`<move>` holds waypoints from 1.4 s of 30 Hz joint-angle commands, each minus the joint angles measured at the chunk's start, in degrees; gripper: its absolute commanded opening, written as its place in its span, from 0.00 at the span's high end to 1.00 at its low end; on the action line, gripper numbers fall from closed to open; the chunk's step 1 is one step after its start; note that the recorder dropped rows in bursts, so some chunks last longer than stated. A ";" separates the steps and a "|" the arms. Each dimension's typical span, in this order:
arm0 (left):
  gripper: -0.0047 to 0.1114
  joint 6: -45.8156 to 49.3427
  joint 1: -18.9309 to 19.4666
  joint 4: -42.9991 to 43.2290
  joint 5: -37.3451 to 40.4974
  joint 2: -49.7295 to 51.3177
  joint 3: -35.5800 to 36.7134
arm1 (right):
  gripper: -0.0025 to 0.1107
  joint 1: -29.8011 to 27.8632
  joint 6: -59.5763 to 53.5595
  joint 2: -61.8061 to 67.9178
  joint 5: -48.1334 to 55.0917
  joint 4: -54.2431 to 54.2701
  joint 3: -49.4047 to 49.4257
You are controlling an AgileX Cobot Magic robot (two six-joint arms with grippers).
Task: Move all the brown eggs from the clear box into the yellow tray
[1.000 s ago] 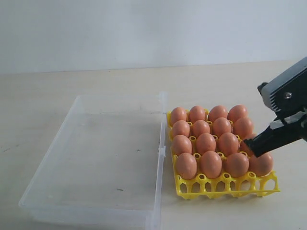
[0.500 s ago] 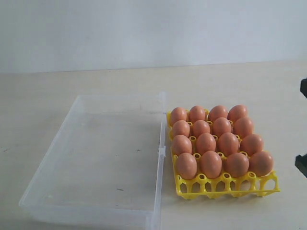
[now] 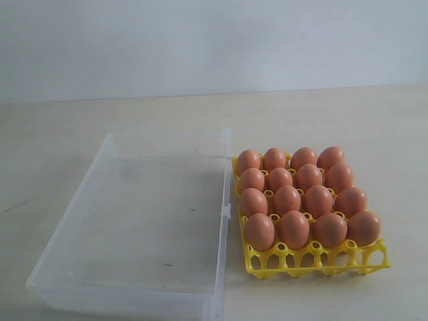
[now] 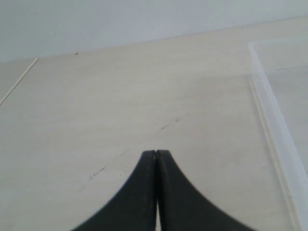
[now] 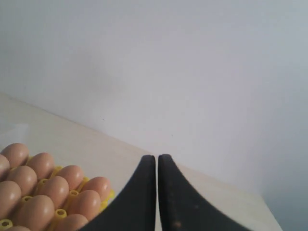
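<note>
The left claw (image 4: 156, 153) has its two dark fingers pressed together with nothing between them. It is aimed out over bare table (image 4: 120, 96), and the rim of the clear box (image 4: 274, 125) is in its view but well apart from the tips. The right claw (image 5: 157, 158) is likewise closed on nothing. It points toward the pale wall, with part of the egg-filled tray below it and clear of the tips. Neither arm appears in the exterior view, so both are judged to be drawn back off the working area. Their joint poses cannot be read.

All sixteen brown eggs (image 3: 287, 198) stand upright in the yellow tray (image 3: 314, 257), one to a cup and filling the four-by-four grid. The tray sits on the table just beside the right wall of the box. No egg is visible inside the box, so the transfer is judged complete.

Handling characteristics, should an egg need reseating:

- Each egg is likely light, and its shell is stiff but brittle.
- The surface is smooth and curved, so it may slip under a pinch placed off centre.
- Take hold from above, across the short axis just above the widest girth, with the least closing force that holds it.
- Neighbouring eggs stand close together. The fingers must therefore enter the narrow gaps between the exposed tops without knocking the adjacent shells.
- Lift straight up, clear of the raised pegs.
</note>
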 commanded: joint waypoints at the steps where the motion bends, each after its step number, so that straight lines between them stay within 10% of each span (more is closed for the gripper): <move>1: 0.96 -0.29 -0.32 -0.14 -0.52 -0.32 -0.23 | 0.94 -1.36 0.18 -4.82 5.25 -0.89 0.26; 37: 0.96 -0.29 -0.32 -0.14 -0.52 -0.32 -0.23 | 0.94 -1.46 -2.60 -6.77 7.43 4.94 0.26; 42: 0.96 -0.29 -0.32 -0.14 -0.52 -0.32 -0.23 | 0.94 -1.46 17.42 -6.77 7.43 5.51 0.26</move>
